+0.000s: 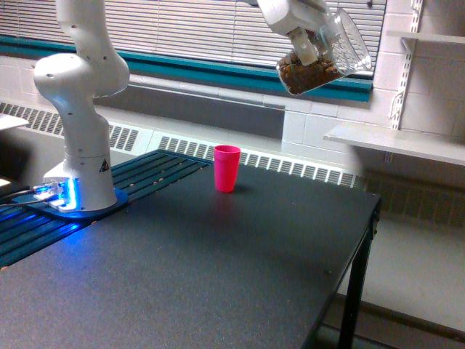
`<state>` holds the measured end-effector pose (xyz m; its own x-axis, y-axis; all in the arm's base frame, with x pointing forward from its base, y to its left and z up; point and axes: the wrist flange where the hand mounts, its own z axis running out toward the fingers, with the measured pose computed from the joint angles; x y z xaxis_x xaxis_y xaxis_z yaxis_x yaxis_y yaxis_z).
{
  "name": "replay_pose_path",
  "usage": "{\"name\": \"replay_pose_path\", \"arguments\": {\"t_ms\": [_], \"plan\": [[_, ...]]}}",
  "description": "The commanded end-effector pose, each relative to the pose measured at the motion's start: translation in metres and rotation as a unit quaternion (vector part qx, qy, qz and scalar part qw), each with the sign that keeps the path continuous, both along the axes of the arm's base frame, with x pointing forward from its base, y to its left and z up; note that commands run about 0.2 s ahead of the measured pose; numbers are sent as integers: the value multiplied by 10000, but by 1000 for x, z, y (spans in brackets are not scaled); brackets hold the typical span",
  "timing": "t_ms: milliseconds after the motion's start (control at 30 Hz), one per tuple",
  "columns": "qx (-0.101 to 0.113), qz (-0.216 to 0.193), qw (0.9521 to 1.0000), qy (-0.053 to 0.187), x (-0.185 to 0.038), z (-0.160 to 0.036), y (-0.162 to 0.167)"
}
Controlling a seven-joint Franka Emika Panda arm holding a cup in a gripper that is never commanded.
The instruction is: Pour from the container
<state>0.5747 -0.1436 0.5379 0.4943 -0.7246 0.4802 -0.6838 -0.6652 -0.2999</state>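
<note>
You've got the clear cup [325, 52] high up, well above the pink cup [227, 168] and off toward the exterior view's right of it, nowhere near over its mouth. The claw [309, 45] is clenched around the clear cup, one finger pressed on its side wall. The clear cup is leaning hard, mouth up and to the right, brown bits heaped at the low end.

Here's your worry: tip it from this spot and the bits will likely rain onto the black table [218, 276] to the right of the pink cup, not into it. From that height they'd bounce and scatter too. The pink cup looks light and narrow, so a heavy rush of bits could knock it over.

Nothing stands between you and the pink cup; the air path is open. The arm's base [80, 182] sits left of the pink cup, the blue slatted mat [156, 171] between them. A shelf [399, 142] hangs further right.
</note>
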Motion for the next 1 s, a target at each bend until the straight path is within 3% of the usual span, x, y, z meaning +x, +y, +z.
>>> {"name": "replay_pose_path", "arguments": {"t_ms": [33, 500, 1000], "plan": [[-13, -130, 9999, 9, -3, 0, -15], [-85, 25, 10000, -32, -2, -1, 4], [-234, 759, 9968, 112, -21, -21, 85]]}}
